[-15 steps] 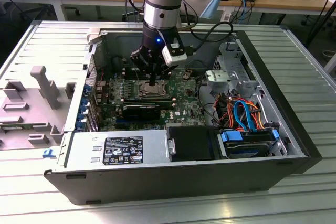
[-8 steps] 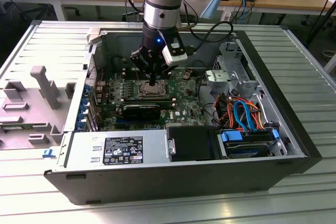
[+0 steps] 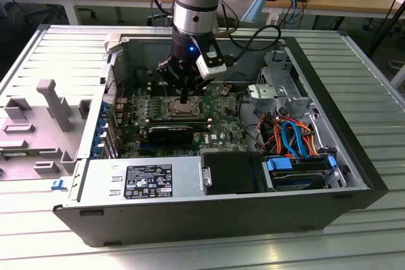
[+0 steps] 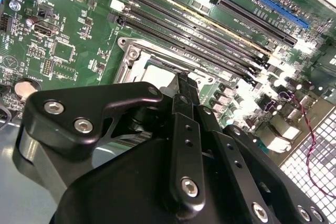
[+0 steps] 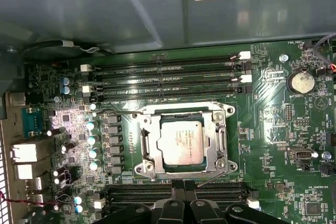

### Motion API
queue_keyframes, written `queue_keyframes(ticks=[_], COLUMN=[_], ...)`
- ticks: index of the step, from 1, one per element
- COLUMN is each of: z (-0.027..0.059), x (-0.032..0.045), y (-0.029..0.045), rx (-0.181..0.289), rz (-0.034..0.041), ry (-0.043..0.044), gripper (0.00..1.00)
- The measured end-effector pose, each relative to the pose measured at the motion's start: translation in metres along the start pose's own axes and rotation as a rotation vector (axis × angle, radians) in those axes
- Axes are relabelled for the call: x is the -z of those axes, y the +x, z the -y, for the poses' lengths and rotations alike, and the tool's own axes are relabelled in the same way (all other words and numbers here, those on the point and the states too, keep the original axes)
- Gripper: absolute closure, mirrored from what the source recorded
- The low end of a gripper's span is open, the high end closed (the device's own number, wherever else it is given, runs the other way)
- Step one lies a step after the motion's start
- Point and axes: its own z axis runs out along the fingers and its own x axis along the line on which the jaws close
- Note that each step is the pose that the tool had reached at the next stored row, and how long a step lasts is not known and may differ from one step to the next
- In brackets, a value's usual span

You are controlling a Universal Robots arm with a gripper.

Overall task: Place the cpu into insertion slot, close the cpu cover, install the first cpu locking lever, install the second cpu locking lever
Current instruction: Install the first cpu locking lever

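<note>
We see an open computer case (image 3: 354, 175) with the arm reaching down over its green motherboard (image 5: 273, 145). The cpu (image 5: 181, 141), a flat silvery chip, sits in the insertion slot (image 5: 217, 142), with the cpu cover (image 5: 181, 109) framing it, apparently lying down over its edges. The gripper (image 5: 185, 186) hovers just beside the socket's edge, its fingers (image 4: 181, 90) pressed together and holding nothing. We judge the chip light, stiff and fragile, best gripped by its edges; the thin cover and its wire levers look springy, suited to pushing rather than pinching. The chip lies just beyond the fingertips, apart from them.
</note>
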Motion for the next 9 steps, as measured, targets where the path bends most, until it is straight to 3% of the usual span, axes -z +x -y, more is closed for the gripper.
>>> queue_keyframes(ticks=[9], z=[0.0], x=[0.0], y=[0.0], rx=[0.018], rz=[0.0015], ry=[0.0015], gripper=[0.89])
